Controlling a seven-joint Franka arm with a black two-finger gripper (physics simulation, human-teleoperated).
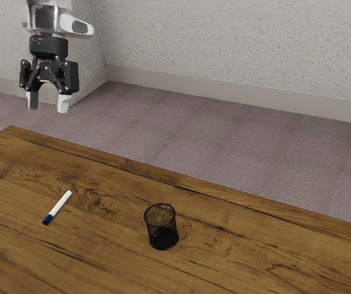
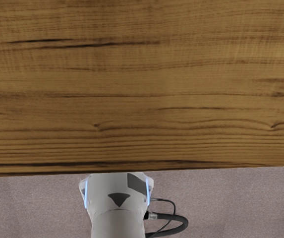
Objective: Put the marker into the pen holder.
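Marker (image 1: 60, 205) flat | axis diagonal | blue end (image 1: 48, 219) toward exterior view's lower left

At the exterior view's far left, the gripper (image 1: 48, 108) hangs in the air, its fingers pointing down and standing apart. On the wooden table (image 1: 114, 269), toward the exterior view's left, lies a white marker (image 1: 61, 203), its dark blue end nearer than its plain end. Well apart from it, to the exterior view's right and a little nearer, the black mesh pen holder (image 1: 164, 237) stands upright. Beyond the table are purplish-grey carpet (image 1: 224, 147) and a speckled pale wall (image 1: 236, 49).
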